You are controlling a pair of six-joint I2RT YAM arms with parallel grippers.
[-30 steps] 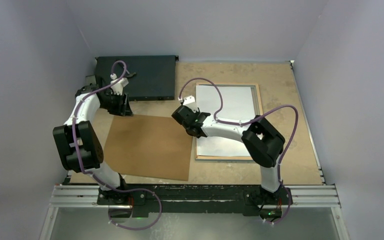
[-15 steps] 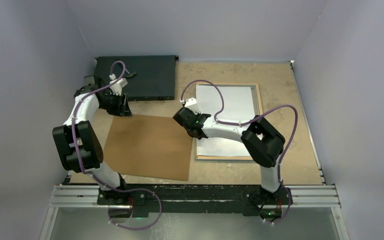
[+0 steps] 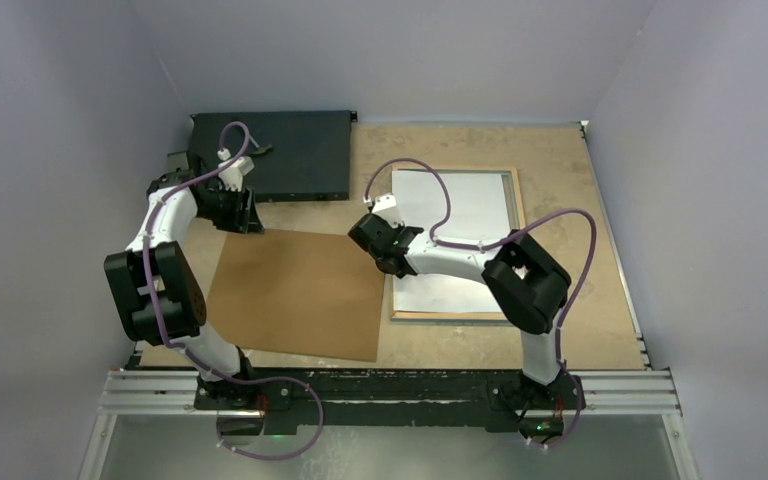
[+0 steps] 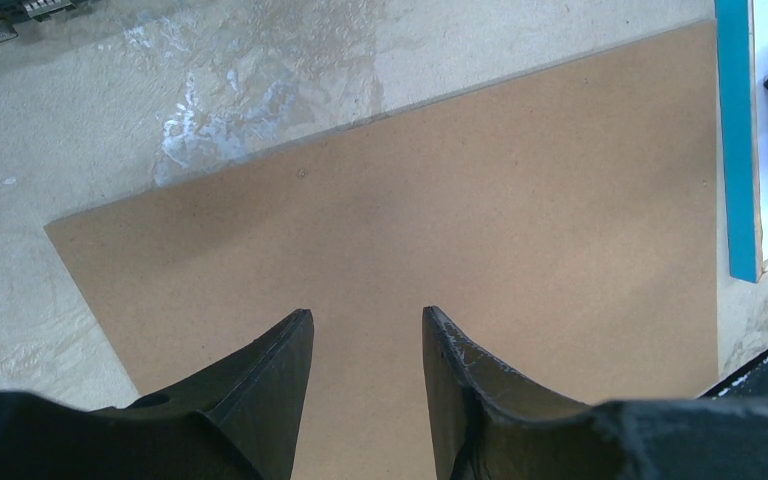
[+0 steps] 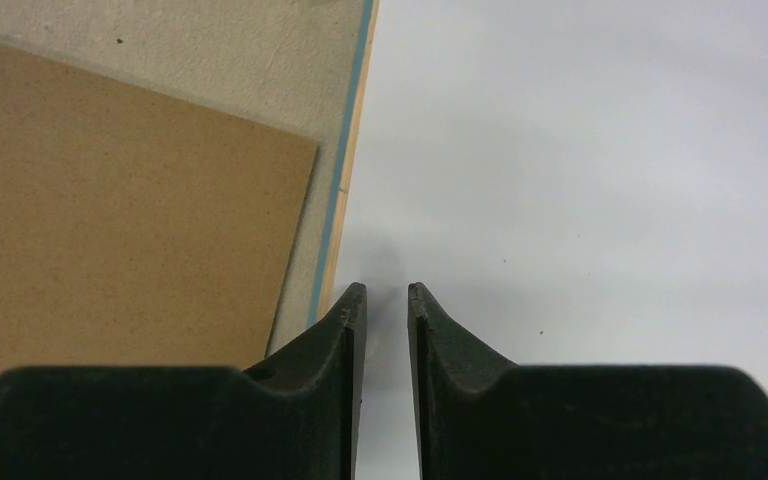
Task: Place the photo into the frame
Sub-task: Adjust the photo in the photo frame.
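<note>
Photo [image 5: 600, 180] fills frame [image 5: 343, 170]; right claw [image 5: 386, 288] barely apart at its left edge, left claw [image 4: 367, 315] apart.

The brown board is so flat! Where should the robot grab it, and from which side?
Probably the far left corner, from the far side, with the left hand, which hangs open just above there. The brown board lies flat on the table and is thin, so only an edge can be pinched. Its right edge sits close to the frame, leaving less room.
</note>
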